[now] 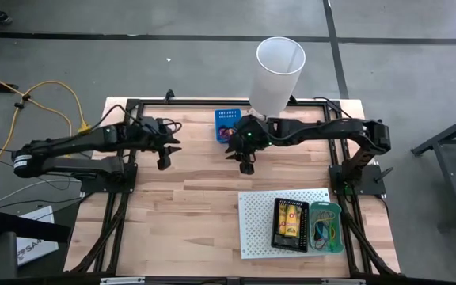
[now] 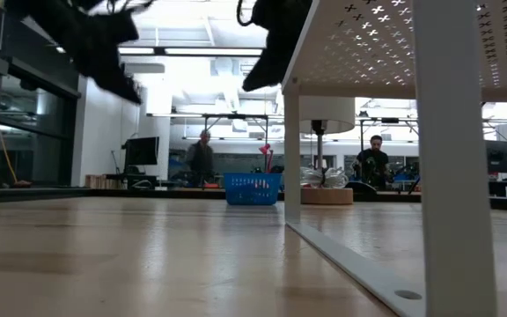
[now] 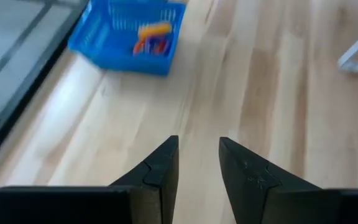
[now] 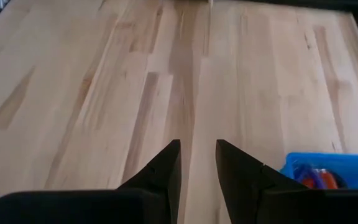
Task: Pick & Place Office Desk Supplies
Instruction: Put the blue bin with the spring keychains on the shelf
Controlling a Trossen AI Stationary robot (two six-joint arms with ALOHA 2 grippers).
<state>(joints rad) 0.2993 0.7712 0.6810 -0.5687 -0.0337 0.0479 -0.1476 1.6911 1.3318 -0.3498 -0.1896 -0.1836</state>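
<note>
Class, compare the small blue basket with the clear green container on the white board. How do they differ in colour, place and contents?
The blue basket is opaque blue with slotted walls; the green container is see-through green. The basket sits directly on the wooden table near the far edge; the container rests on the white perforated board, beside a black tray of yellow packs. The basket holds orange and red items; the container holds thin loops. Both are small open-topped bins.

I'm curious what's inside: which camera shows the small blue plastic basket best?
The left wrist view: the small blue plastic basket shows orange and red items inside. The high view partly hides it behind the arm; the low view shows its side, the right wrist view a corner.
</note>
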